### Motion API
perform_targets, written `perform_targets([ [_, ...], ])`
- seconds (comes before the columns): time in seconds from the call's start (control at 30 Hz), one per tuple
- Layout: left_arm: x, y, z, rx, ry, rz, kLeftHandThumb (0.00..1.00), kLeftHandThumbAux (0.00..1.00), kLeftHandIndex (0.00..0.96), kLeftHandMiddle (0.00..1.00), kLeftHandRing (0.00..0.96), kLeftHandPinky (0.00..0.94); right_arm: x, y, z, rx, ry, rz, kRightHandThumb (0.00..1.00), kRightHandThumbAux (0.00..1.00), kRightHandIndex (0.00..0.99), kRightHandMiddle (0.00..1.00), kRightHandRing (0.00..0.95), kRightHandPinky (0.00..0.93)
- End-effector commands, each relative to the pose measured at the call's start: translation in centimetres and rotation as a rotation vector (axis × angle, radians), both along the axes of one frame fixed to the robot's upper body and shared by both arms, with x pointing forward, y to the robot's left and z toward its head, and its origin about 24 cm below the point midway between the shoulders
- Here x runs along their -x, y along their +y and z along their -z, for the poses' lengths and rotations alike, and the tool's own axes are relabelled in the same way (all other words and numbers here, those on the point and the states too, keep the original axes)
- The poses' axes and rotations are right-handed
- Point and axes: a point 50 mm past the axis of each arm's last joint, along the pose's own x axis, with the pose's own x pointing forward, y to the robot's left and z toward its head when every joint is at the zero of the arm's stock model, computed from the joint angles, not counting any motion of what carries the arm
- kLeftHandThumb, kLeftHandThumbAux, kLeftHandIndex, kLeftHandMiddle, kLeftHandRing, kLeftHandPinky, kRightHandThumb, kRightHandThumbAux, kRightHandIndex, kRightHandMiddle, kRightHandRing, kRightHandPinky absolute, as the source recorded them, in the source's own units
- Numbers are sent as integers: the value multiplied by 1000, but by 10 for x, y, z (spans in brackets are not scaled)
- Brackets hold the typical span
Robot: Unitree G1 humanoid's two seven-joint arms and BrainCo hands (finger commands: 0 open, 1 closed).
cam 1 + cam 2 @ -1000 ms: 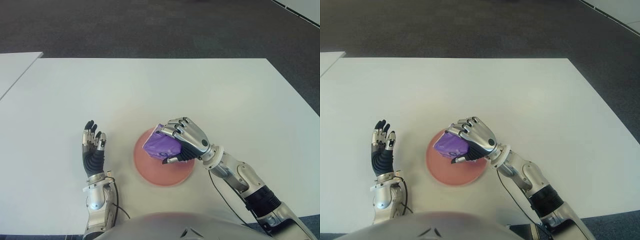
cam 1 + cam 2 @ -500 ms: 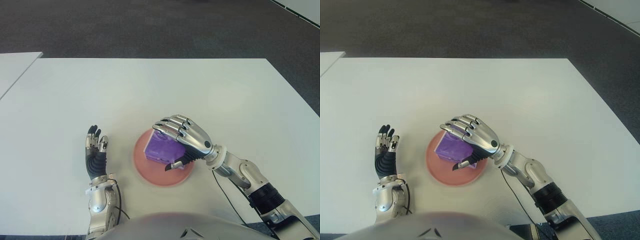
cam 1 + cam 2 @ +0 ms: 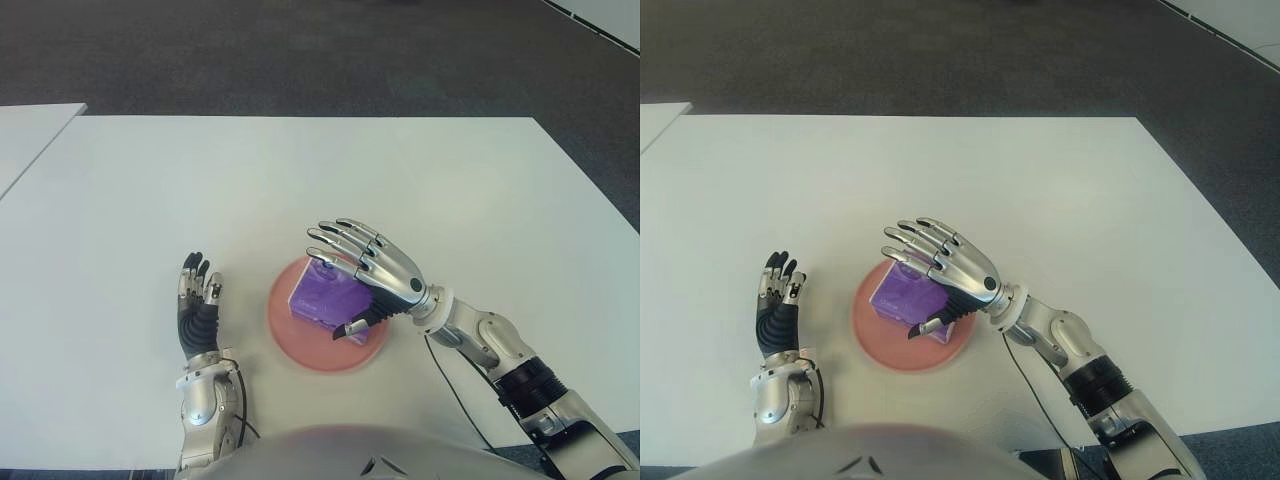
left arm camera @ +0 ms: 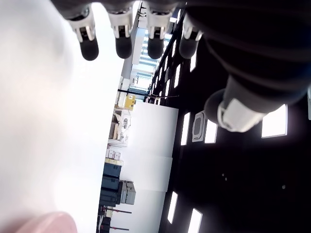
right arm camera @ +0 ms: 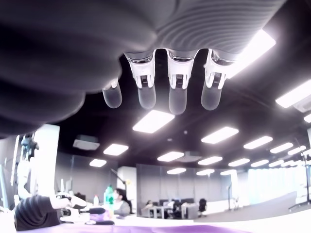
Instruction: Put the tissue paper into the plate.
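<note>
A purple tissue pack (image 3: 322, 297) lies in the pink plate (image 3: 290, 338) on the white table, near the front middle. My right hand (image 3: 362, 265) hovers over the pack with its fingers spread and holds nothing; its thumb (image 3: 357, 326) hangs by the pack's right edge. The right wrist view shows straight fingers (image 5: 177, 90) and a purple strip of the tissue pack (image 5: 204, 228) at the frame's lower edge. To the left of the plate is my left hand (image 3: 199, 310), fingers upright and relaxed, holding nothing.
The white table (image 3: 300, 180) stretches wide and bare behind the plate. A second white table (image 3: 25, 135) stands at the far left, across a gap. Dark carpet lies beyond the far edge.
My right hand let go of the tissue pack, which now lies flat in the plate, and its fingers spread and lifted. The left hand shifted slightly right and lower.
</note>
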Motion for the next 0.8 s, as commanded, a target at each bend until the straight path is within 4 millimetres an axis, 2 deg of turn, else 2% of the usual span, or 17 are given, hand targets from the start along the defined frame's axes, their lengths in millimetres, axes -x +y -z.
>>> perform_targets([
  [0.03,-4,-15,0,84,-4,-24,52,575,49,0,2,34,-1,-1,3,42,21,-10,141,326,0,0,0,0],
  [0.27,-4,-16,-1,82,-11,-24,48,573,51,1,2,23,-5,-4,3,57,82,23,137,311,0,0,0,0],
  [0.37,-4,-17,-1,78,-13,-23,48,569,56,4,4,28,-8,-6,2,22,150,52,166,310,0,0,0,0],
  [0.63,-3,-18,2,65,-5,-13,55,555,58,2,0,11,-14,-14,6,-214,437,202,205,311,0,0,0,0],
  [0.8,-2,-18,3,78,-3,16,96,556,68,5,0,10,-20,-33,8,-435,614,316,193,306,0,0,0,0],
])
